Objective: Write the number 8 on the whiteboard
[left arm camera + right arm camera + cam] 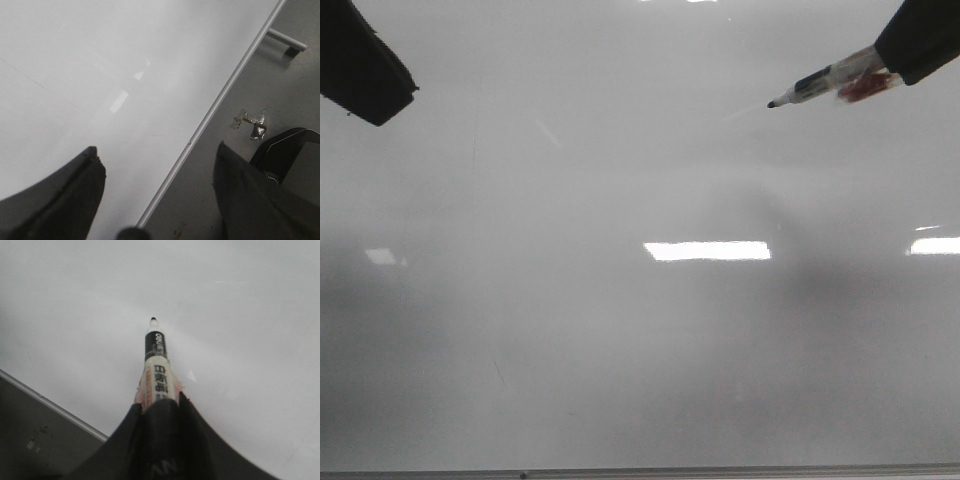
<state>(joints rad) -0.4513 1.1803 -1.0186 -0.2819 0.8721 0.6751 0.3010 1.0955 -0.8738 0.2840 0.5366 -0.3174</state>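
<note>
The glossy, pale grey whiteboard (620, 330) with its thin metal frame fills the front view, bare of any figure. At 2 o'clock the right pincer (159, 412) clamps a slim white-and-black marker (820, 84), tip pointing toward 8 o'clock. At 10 o'clock the left pincer (157, 197) hangs with jaws apart, holding nothing.

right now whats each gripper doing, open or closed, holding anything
Left gripper: open, holding nothing, over the whiteboard edge.
Right gripper: closed on the marker, tip pointing at the board.
</note>
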